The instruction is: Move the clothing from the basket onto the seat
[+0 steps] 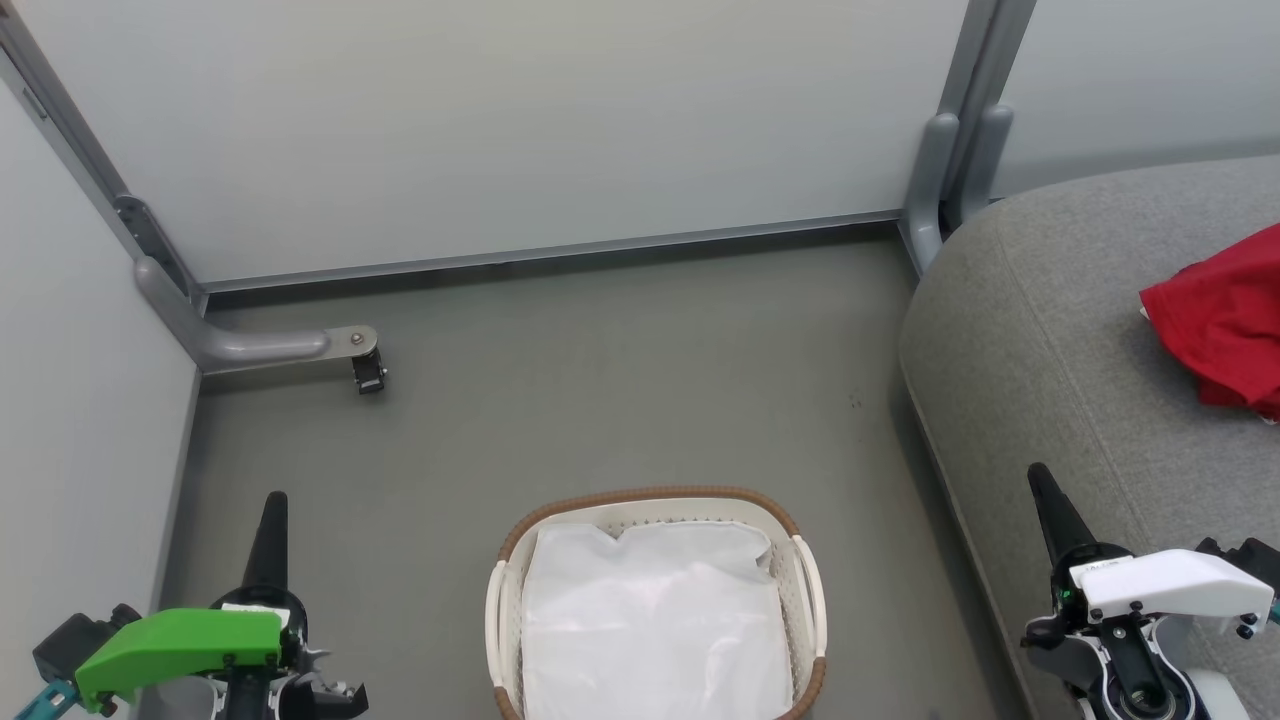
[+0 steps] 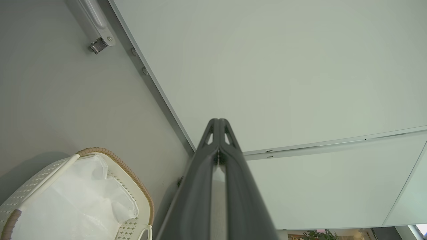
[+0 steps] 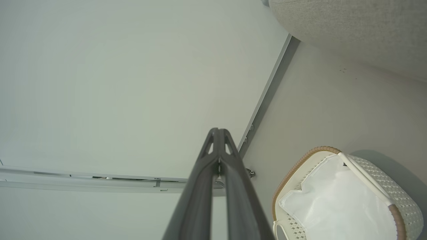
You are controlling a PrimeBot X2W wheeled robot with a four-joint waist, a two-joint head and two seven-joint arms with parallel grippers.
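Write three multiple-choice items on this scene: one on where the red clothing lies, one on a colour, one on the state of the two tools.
1. The red clothing lies:
A) on the floor
B) on the grey seat
C) against the wall

2. The liner inside the basket is:
A) red
B) black
C) white

3. The left tool and right tool are:
A) both shut and empty
B) both wide open
C) both gripping cloth

Answers:
1 B: the red heap rests on the seat at the head view's right.
2 C: a white sheet lines the basket in all three views.
3 A: in each wrist view the tips meet with nothing between them.
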